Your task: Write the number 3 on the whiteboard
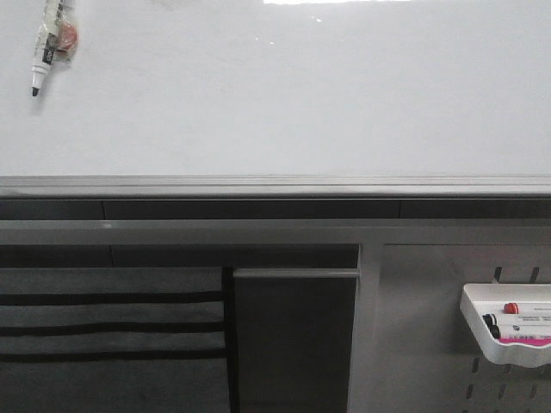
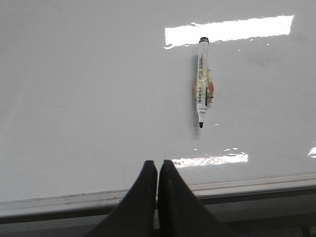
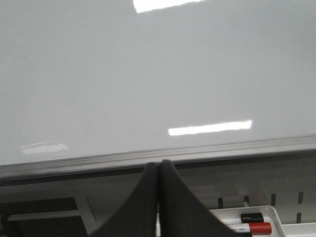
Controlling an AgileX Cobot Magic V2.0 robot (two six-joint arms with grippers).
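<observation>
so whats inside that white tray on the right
The white tray on the perforated panel holds a red-capped marker and two black-capped markers, lying sideways, plus something pink. Its wall hides their lower parts and the frame cuts off the rest.

Ahead of both closed jaws the glossy white whiteboard (image 1: 284,95) lies bare and open. The only obstacle is a white black-tipped marker (image 2: 202,83) stuck ahead of the left jaws, toward the right jaws' side.
</observation>
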